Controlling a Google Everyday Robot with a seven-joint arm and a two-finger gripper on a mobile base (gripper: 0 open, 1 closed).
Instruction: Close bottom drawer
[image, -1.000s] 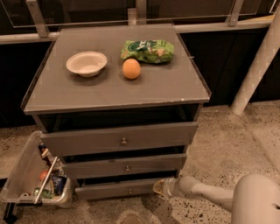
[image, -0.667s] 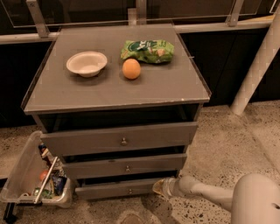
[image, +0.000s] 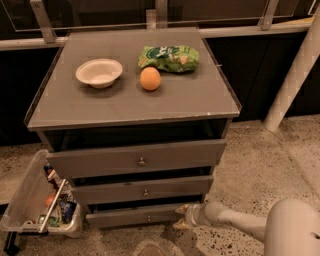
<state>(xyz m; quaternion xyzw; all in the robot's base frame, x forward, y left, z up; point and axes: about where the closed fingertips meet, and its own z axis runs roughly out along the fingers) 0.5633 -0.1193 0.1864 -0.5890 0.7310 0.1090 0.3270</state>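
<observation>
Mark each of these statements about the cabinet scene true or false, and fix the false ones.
1. The gripper is low down, at the right end of the bottom drawer. True.
2. The orange sits inside the bowl. False: it lies on the cabinet top beside the bowl, apart from it.
3. A green bag lies on the cabinet top behind the orange. True.
4. The plastic bin stands on the cabinet top. False: it stands on the floor by the cabinet, at the picture's left.
</observation>
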